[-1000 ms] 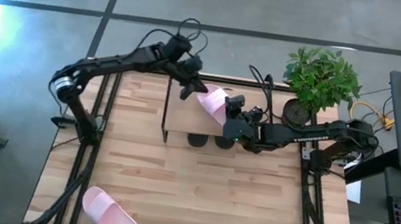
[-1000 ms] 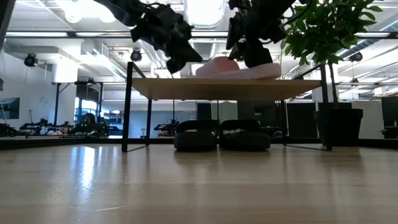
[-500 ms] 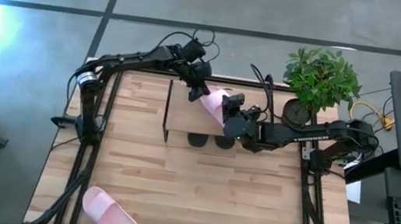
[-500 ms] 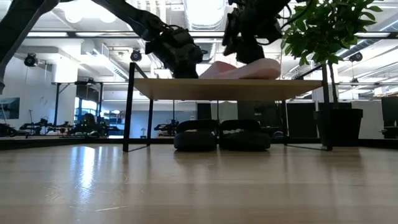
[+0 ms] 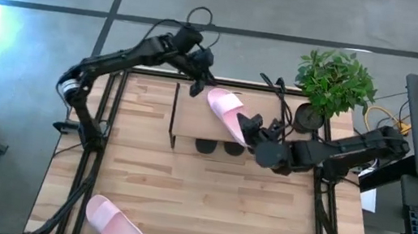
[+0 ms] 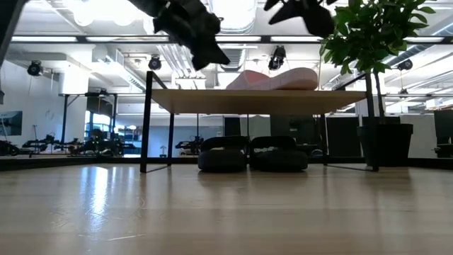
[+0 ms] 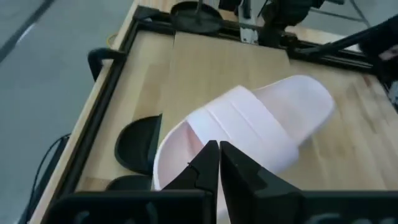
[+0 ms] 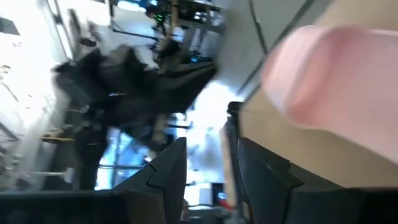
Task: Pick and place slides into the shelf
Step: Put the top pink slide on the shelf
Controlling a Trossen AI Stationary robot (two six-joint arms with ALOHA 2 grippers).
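One light pink slide (image 5: pixel 226 113) lies sole down and slantwise on the shelf's wooden top board (image 5: pixel 186 120); the low view shows the same slide (image 6: pixel 272 78) on that board (image 6: pixel 212 101). My left gripper (image 5: pixel 195 90) hangs shut just above the board, beside the slide's far-left end, and touches nothing (image 7: pixel 218 163). My right gripper (image 5: pixel 247 125) is open, raised above the slide's near-right end (image 8: pixel 211 168). The black pair (image 6: pixel 248 154) stands on the table under the shelf. The second pink slide (image 5: pixel 114 223) lies at the table's near-left corner.
A potted plant (image 5: pixel 332 85) stands at the table's far right, close to the shelf and my right arm. The shelf's thin black legs (image 6: pixel 144 120) reach down to the table. Bare tabletop (image 5: pixel 206 199) stretches between the shelf and the near edge.
My right gripper has moved off the pink slide, risen and drawn back toward the table's near right. My left gripper dipped to the slide's far-left end, then rose and pulled back. The slide still lies flat on the shelf top.
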